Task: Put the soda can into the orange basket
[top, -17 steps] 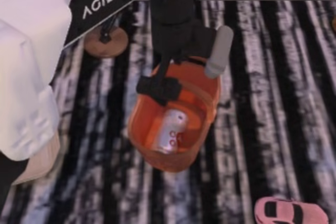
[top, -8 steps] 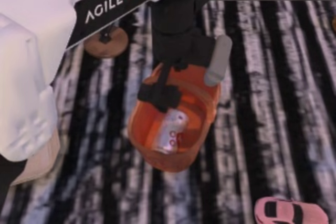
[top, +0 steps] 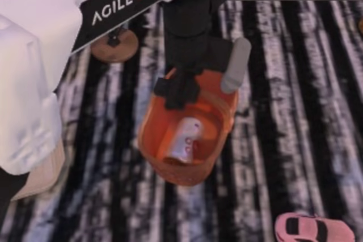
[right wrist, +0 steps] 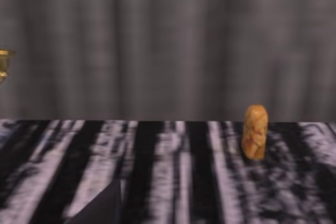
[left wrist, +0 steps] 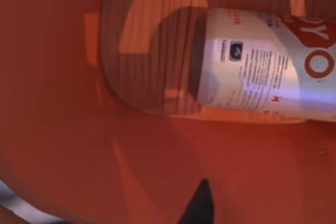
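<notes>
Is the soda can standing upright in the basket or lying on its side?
Lying on its side: the soda can rests lengthwise on the floor of the orange basket, released, with the left gripper above it.

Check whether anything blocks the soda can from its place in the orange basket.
Nothing visible does: the soda can already lies on its side on the floor of the orange basket. The left gripper hangs above the basket's far end, apart from the can.

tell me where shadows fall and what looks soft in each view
Top view: the left tool and arm darken the orange basket's far end above the soda can. Left wrist view: a dark shadow crosses the can's end; the basket wall nearby looks soft. Right wrist view: the striped table looks smeared.
</notes>
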{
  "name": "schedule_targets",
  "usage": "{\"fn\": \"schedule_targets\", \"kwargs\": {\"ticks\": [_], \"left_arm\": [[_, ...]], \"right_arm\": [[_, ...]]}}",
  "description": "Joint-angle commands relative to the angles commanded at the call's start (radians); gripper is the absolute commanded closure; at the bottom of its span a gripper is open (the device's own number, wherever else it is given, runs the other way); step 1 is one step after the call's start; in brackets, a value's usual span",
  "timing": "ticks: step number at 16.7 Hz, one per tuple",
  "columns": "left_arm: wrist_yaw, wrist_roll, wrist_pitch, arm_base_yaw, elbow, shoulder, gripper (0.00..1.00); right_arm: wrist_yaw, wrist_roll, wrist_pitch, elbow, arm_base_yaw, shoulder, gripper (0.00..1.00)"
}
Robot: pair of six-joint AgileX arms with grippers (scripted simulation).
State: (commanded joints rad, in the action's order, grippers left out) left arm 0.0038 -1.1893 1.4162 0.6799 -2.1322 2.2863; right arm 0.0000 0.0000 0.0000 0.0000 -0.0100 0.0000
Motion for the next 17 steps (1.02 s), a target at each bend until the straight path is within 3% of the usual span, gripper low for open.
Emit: {"fn": "schedule_targets", "kwargs": {"ticks": [4, 5, 17], "left_arm": [[0.000, 0.000, 0.000, 0.000, 0.000, 0.000, 0.98], [0.000, 0.000, 0.000, 0.000, 0.000, 0.000, 1.00], [0.000, 0.000, 0.000, 0.000, 0.000, 0.000, 1.00]], "right_arm": [[0.000, 0.000, 0.000, 0.000, 0.000, 0.000, 0.00], [0.000, 0.000, 0.000, 0.000, 0.000, 0.000, 0.00], [0.000, 0.000, 0.000, 0.000, 0.000, 0.000, 0.00]]}}
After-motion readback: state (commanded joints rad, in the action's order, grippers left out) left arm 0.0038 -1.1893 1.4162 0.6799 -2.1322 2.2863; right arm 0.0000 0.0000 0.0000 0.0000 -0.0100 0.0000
